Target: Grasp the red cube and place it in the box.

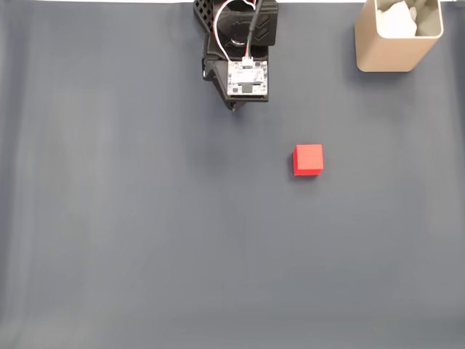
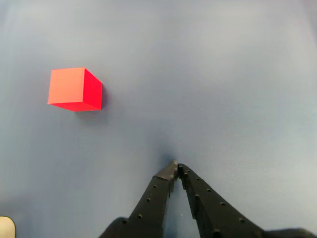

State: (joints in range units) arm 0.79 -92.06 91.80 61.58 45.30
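Observation:
The red cube (image 1: 308, 159) lies on the dark grey mat right of centre in the fixed view; in the wrist view the red cube (image 2: 75, 89) sits at upper left. The beige box (image 1: 397, 34) stands upright at the top right corner, with something whitish inside. My black arm sits folded at the top centre, and its gripper (image 1: 234, 107) points down at the mat, well left of the cube and above it in the picture. In the wrist view the gripper (image 2: 176, 167) has its two black fingertips touching, shut on nothing, with the cube apart from it to the left.
A dark grey mat (image 1: 145, 233) covers the whole table. A circuit board with white and red wires (image 1: 248, 77) rides on the arm. A pale object corner (image 2: 6, 227) shows at the lower left edge of the wrist view.

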